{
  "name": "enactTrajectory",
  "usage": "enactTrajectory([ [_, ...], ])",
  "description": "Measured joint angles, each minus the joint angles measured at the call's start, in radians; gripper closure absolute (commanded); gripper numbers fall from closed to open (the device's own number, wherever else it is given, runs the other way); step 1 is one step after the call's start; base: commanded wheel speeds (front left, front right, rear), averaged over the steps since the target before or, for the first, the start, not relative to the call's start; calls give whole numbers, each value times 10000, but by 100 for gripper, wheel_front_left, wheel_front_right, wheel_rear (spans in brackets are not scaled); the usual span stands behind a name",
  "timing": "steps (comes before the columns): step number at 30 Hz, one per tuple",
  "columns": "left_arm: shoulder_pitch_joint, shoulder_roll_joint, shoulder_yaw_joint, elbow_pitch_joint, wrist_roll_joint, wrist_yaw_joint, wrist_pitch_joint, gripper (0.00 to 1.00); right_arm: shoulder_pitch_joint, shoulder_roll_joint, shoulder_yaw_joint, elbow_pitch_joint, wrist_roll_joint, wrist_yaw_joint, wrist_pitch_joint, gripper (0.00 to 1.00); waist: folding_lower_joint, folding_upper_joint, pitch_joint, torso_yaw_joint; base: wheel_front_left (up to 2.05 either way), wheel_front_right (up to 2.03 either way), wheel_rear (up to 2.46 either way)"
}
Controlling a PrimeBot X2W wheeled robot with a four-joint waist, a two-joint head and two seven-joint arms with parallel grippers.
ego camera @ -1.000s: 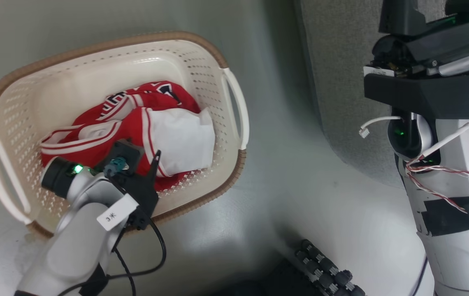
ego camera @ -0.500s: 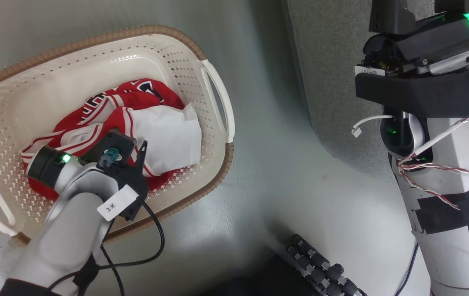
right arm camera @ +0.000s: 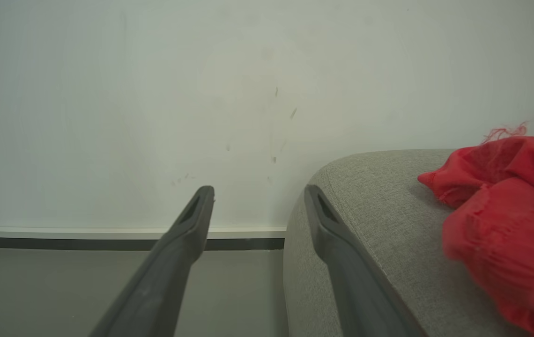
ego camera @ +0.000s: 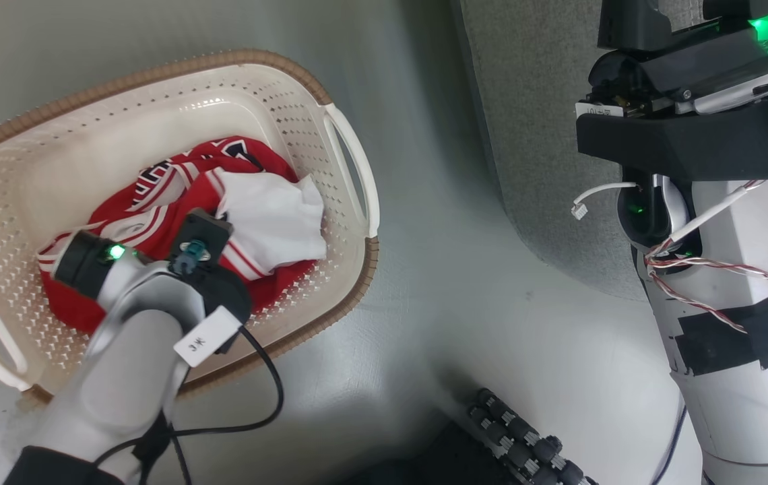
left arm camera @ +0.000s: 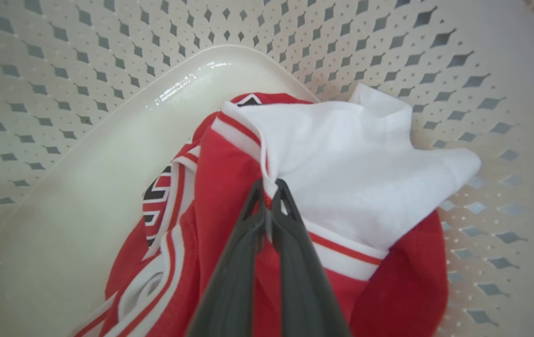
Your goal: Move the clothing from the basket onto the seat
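One basket (ego camera: pixel 155 70) stands on the floor (ego camera: pixel 458 303) at the left of the head view, and one seat (ego camera: pixel 532 135) rises to its right, a strip of floor between them. There are two red garments. One jersey (left arm camera: pixel 356 164) lies bunched in the basket's bottom, its white sleeve on top and dark lettering showing at the far side. The left claw (left arm camera: pixel 268 183) reaches down into the basket, its two fingers pinched tight on the jersey at the seam where red cloth meets the white sleeve. The second red garment (right arm camera: pixel 506 206) lies crumpled on the seat's top. The right claw (right arm camera: pixel 258 189) hangs wide and empty just beside the seat's rounded corner, its two fingers well apart, facing one pale wall (right arm camera: pixel 154 93).
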Motion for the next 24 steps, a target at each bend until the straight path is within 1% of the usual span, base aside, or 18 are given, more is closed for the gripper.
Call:
enactTrajectory([
  [5, -14, -336, -33, 79, -12, -8, -414, 100, 2, -4, 4, 311, -71, 88, 0, 0, 1, 0, -228, 148, 0, 0, 0],
  [7, -15, -477, -56, 82, -23, -92, -612, 100, 3, -35, -8, 414, -107, 96, 0, 0, 0, 0, -350, 233, 0, 0, 0],
  [11, -16, -855, -59, 84, -150, -105, -1026, 100, 45, -203, -50, 711, -213, 174, 0, 0, 0, 0, -646, 454, 0, 0, 0],
  [14, -16, -1043, -86, 79, -192, -274, -1409, 100, 91, -337, -75, 957, -378, 215, 0, 0, 0, 0, -920, 652, 0, 0, 0],
  [17, -14, -1229, -100, 79, -270, -330, -1728, 100, 341, -472, -102, 1225, -458, 257, 0, 0, 0, 0, -1241, 868, 0, 0, 0],
  [24, -9, -1377, -113, -13, -364, -546, -1944, 100, 887, -683, -155, 1597, -552, 261, 0, 0, 0, 0, -2117, 1438, 0, 0, 0],
])
